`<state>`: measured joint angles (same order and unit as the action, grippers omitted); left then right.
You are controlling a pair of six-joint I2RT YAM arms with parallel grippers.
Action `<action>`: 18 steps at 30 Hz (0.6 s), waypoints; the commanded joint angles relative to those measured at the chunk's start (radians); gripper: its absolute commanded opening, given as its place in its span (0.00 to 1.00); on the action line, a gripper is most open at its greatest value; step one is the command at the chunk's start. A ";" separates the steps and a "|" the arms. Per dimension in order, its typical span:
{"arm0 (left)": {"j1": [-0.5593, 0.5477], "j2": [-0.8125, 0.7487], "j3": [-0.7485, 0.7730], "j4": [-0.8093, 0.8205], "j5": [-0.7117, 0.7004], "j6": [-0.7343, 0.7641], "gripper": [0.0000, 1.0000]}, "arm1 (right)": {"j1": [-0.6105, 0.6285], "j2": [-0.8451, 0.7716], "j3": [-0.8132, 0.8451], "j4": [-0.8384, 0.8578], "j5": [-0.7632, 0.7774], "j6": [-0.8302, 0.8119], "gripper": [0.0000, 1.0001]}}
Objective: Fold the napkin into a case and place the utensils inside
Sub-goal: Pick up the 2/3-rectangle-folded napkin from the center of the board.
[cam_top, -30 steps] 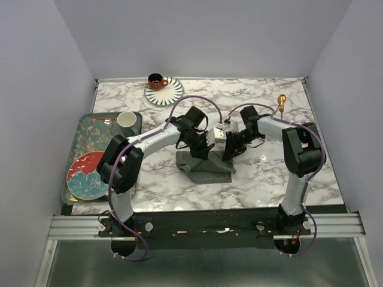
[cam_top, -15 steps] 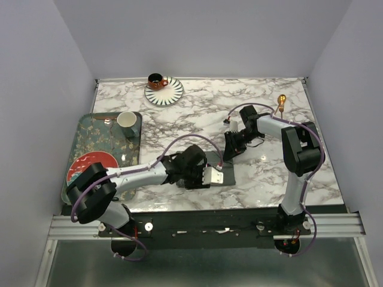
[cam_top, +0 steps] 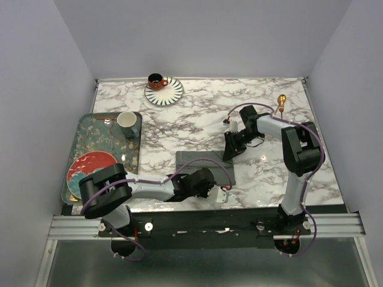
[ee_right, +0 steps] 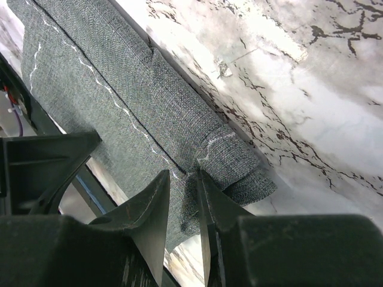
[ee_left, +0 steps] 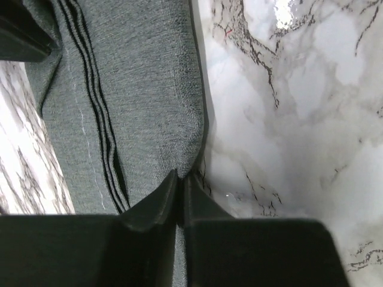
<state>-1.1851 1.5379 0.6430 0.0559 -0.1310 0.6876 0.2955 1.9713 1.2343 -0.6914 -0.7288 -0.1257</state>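
The napkin [cam_top: 203, 164] lies as a flat dark grey rectangle near the table's front middle. My left gripper [cam_top: 222, 194] is low at the middle of the napkin's near edge. In the left wrist view it [ee_left: 180, 178] is shut, empty, right at the edge of the napkin [ee_left: 137, 89]. My right gripper [cam_top: 228, 154] is at the napkin's far right corner. In the right wrist view its jaws [ee_right: 184, 176] stand narrowly apart over a folded corner of the napkin [ee_right: 119, 101], gripping cloth. One gold utensil [cam_top: 280, 103] lies at the far right. Another copper piece [cam_top: 106, 120] lies on the tray.
A patterned tray [cam_top: 78, 149] at the left holds a red plate [cam_top: 90, 170] and a pale cup [cam_top: 126, 119]. An orange cup [cam_top: 157, 81] stands on a striped saucer [cam_top: 170, 94] at the back. Walls close in the sides and back.
My left arm moved a little down and towards the table's near edge, its gripper ending at the middle of the napkin's near edge. The napkin now lies flatter. The right arm has not moved.
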 commanded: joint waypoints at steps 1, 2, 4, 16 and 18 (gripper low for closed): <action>0.013 0.044 0.007 -0.054 -0.018 0.013 0.06 | 0.011 0.052 -0.022 -0.013 0.106 -0.055 0.34; 0.016 0.039 0.021 -0.112 0.022 0.013 0.00 | 0.013 0.052 -0.022 -0.016 0.106 -0.057 0.34; 0.036 0.031 0.075 -0.168 0.074 -0.009 0.00 | 0.011 0.052 -0.022 -0.019 0.106 -0.061 0.34; 0.366 0.166 0.518 -0.643 0.663 -0.045 0.00 | 0.011 0.058 -0.019 -0.025 0.097 -0.066 0.34; 0.395 0.201 0.575 -0.732 0.721 -0.030 0.00 | 0.013 0.058 -0.018 -0.025 0.097 -0.065 0.34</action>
<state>-0.8608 1.6527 1.0817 -0.4297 0.3180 0.6479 0.2958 1.9713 1.2354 -0.6971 -0.7303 -0.1432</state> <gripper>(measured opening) 0.010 0.333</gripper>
